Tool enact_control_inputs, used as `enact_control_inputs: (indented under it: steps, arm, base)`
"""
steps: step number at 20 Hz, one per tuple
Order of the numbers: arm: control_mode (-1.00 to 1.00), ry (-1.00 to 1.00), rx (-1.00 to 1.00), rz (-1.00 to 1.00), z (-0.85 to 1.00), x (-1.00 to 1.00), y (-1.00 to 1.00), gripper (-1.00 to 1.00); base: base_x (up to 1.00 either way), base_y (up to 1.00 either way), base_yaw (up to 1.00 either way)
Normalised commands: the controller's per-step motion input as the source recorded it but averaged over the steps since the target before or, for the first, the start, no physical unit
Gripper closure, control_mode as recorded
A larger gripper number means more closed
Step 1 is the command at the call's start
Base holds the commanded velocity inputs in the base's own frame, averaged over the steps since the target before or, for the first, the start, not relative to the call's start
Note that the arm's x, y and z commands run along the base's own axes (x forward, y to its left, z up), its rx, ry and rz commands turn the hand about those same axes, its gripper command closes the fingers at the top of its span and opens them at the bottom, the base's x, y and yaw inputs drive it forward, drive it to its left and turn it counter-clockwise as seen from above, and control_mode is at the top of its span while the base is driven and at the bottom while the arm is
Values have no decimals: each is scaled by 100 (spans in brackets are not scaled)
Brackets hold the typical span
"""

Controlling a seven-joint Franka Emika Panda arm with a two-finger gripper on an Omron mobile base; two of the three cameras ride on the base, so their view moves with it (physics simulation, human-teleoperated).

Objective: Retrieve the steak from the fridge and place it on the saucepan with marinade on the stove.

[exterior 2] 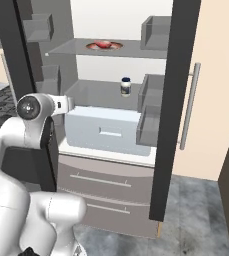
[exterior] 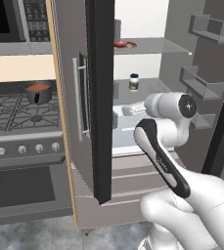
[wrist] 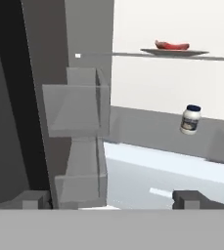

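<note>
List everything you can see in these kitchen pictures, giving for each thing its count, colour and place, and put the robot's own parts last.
Fridge: one, grey, doors open.
Steak: one, red, on a plate on the upper fridge shelf.
Jar: one, white with dark lid, on the shelf below.
Stove: one, grey with black grates, left of the fridge.
Saucepan: one, dark grey with orange-red liquid, on a back burner.
Microwave: one, dark, above the stove.
Gripper: one, dark tips, open, facing into the fridge.

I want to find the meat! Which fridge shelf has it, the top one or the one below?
The top shelf. The red steak lies there on a plate; the shelf below holds only a small white jar with a dark lid.
</note>
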Motion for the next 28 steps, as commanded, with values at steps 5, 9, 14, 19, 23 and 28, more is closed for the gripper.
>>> enact_control_inputs:
  steps: [5, 9, 14, 19, 23, 28]
  arm:
    - [-100, -6, 20, 4, 97, 8, 0, -100]
    - [-100, -2, 11, 2, 50, 21, 6, -100]
    - [-100, -13, 6, 0, 0, 21, 1, -100]
    - [-100, -21, 2, 0, -35, 24, 0, -100]
    - [-100, -19, 7, 6, -22, 44, 3, -100]
    - [-100, 0, 3, 3, 18, 25, 0, -100]
  base:
    - [0, 0, 0]
    - [0, 0, 0]
    - [0, 0, 0]
    - [0, 0, 0]
    - [0, 0, 0]
    - [0, 0, 0]
